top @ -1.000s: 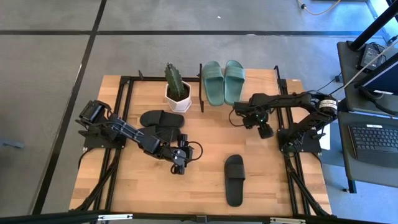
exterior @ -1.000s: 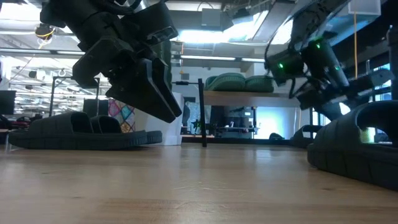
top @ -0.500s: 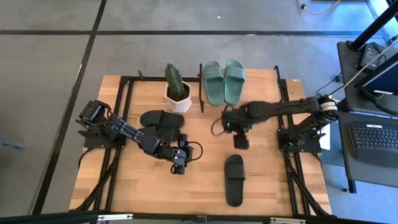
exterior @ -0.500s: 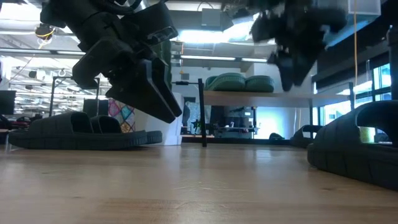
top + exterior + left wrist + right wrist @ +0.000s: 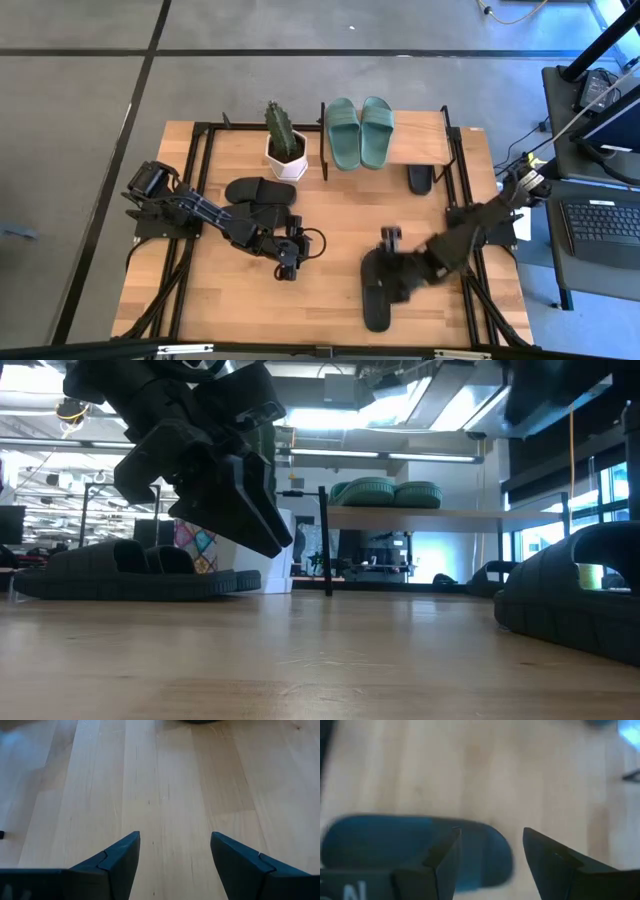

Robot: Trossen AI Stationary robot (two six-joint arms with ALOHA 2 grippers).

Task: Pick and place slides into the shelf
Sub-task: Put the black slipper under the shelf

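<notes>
two dark jointed arms, blk cables looped; fingers wedge-shaped, matte blk.

Right arm: swung away from the shelf toward the table's near edge, now reaching low across the right side. Right gripper: previously beside the sage-green pair at the shelf, then over mid-table; now at the lone black slide, fingers apart above it. Black slide under the shelf's top board: formerly masked by the arm, now exposed. Low view: right arm gone from centre frame.
</notes>
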